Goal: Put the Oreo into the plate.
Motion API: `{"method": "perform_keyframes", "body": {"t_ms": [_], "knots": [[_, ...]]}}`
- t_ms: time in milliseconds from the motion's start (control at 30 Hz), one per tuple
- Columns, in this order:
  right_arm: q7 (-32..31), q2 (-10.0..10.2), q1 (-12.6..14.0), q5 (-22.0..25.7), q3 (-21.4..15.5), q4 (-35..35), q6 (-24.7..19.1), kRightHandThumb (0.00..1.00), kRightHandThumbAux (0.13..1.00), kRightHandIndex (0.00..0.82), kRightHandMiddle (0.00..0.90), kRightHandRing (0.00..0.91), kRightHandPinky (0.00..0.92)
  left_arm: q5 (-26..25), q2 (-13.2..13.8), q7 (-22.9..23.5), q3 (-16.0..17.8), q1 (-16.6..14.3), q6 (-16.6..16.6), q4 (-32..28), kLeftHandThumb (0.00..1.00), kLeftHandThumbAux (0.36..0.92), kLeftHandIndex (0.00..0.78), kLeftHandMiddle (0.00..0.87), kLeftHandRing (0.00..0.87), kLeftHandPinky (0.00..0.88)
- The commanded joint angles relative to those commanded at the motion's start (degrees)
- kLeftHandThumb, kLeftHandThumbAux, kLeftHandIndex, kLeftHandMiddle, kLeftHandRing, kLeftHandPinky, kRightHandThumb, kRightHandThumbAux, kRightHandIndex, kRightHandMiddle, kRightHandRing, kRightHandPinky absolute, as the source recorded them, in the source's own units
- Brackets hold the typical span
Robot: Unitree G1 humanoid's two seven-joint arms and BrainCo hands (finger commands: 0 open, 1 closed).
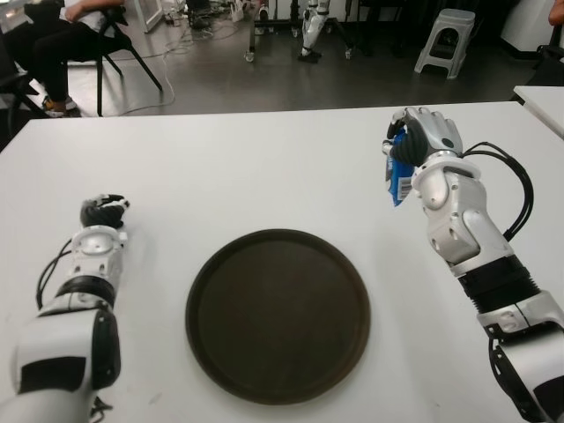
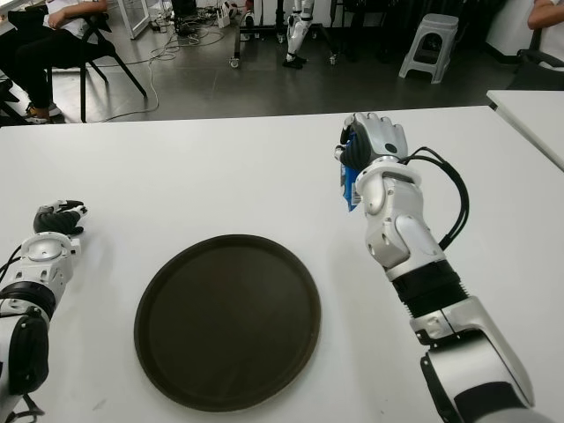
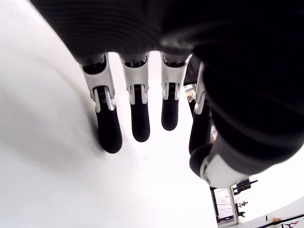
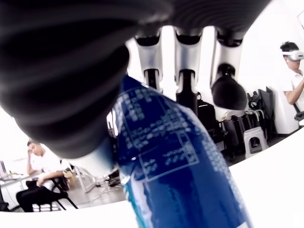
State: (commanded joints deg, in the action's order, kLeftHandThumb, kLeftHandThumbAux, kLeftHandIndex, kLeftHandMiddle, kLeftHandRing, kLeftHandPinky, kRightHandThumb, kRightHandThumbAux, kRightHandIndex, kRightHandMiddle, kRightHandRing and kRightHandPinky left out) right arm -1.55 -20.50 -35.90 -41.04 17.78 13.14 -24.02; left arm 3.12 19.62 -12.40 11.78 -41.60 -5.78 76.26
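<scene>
Oreo pack (image 1: 398, 172) in right hand (image 1: 421, 137); plate (image 1: 278, 313) bare.

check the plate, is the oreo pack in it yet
No, the plate holds nothing, and the right hand grips the blue Oreo pack above the table, to the plate's right and farther from the robot.

The white table (image 1: 264, 159) is lit evenly and brightly from overhead in both eye views, and only faint, soft shadows are cast beside the dark plate (image 1: 278, 315) and the arms, while the floor along the upper edge is seen dimmer. In the left wrist view the table is washed out to near pure white and a soft shadow is thrown under the fingertips (image 3: 110, 137). In the right wrist view the blue Oreo pack (image 4: 175, 171) is blurred by closeness, and the background is bent at the edges.
</scene>
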Motion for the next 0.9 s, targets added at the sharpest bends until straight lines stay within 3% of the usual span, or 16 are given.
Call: {"method": "perform_keyframes", "body": {"t_ms": [200,433,767,900], "knots": [[-1.02,-0.02,-0.09,1.53,-1.26,-0.23,1.5,0.697,0.72,0.449,0.791,0.787,0.786,0.01,-0.1,-0.13,-0.01,0.04,-0.25,-0.06,0.676,0.726,0.398,0.186,0.194,0.198],[-2.89,0.6,-0.01,5.9,-3.72,-0.56,3.71,0.705,0.719,0.439,0.786,0.779,0.777,0.24,-0.02,-0.36,-0.2,0.02,0.07,-0.03,0.676,0.725,0.398,0.188,0.204,0.222],[-6.43,2.02,1.37,10.24,-4.2,-4.77,4.26,0.706,0.719,0.439,0.793,0.782,0.776,0.76,0.09,-0.28,-0.57,0.02,0.27,0.05,0.676,0.725,0.398,0.193,0.209,0.232],[-6.65,5.16,3.23,9.5,-0.94,-8.37,4.14,0.707,0.717,0.44,0.798,0.785,0.779,0.82,0.11,-0.27,-0.66,0.04,0.24,0.05,0.675,0.725,0.398,0.191,0.208,0.229]]}}
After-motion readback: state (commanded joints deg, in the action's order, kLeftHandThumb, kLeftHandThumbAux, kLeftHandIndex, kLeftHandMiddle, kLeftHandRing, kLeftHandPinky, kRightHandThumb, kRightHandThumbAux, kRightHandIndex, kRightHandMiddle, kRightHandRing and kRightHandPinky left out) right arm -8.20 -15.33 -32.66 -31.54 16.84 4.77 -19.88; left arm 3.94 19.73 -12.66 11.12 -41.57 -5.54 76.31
